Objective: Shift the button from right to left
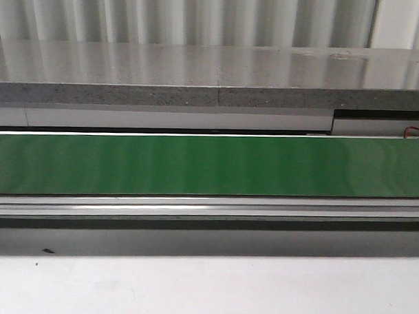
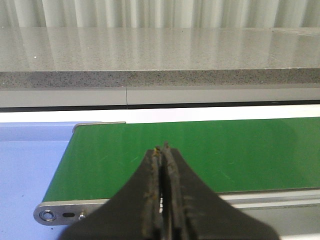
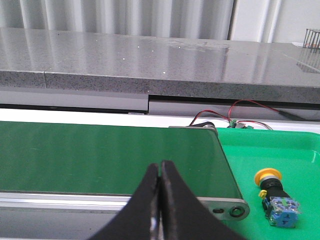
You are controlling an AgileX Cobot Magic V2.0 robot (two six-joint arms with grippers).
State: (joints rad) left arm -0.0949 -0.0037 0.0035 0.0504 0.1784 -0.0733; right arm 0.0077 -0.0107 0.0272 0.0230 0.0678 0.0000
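The button, a yellow round cap on a blue-grey blocky body, lies on its side in a bright green tray just past the right end of the green belt. It shows only in the right wrist view. My right gripper is shut and empty, over the belt's near edge, to the left of the button and apart from it. My left gripper is shut and empty over the belt's left end. Neither gripper shows in the front view, where the belt is bare.
A grey stone ledge runs along behind the belt. A blue surface lies off the belt's left end. Red and black wires and a small motor sit behind the belt's right end. A metal rail borders the belt's near side.
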